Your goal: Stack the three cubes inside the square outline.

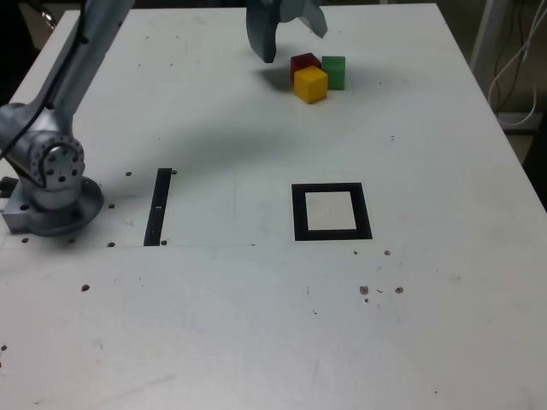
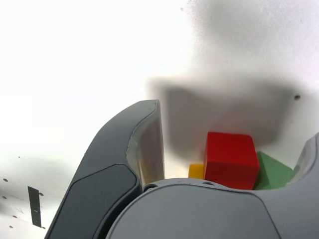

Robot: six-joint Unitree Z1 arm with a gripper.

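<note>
Three cubes sit bunched together at the far side of the white table: the red cube (image 1: 305,62) at the back, the yellow cube (image 1: 310,84) in front of it, and the green cube (image 1: 333,72) on the exterior view's right. My gripper (image 1: 291,36) hangs open just above and behind them, holding nothing. In the wrist view the red cube (image 2: 230,159) lies between the spread fingers of the gripper (image 2: 234,122), while the yellow cube (image 2: 196,171) and green cube (image 2: 273,172) are partly hidden behind the wrist housing. The square outline (image 1: 296,213) lies nearer the camera with nothing in it.
A narrow black strip (image 1: 158,207) lies on the exterior view's left of the outline, close to the arm's base (image 1: 51,184). Small screw holes dot the table (image 1: 256,325). Cables (image 1: 521,60) hang beyond the table's edge on the exterior view's right.
</note>
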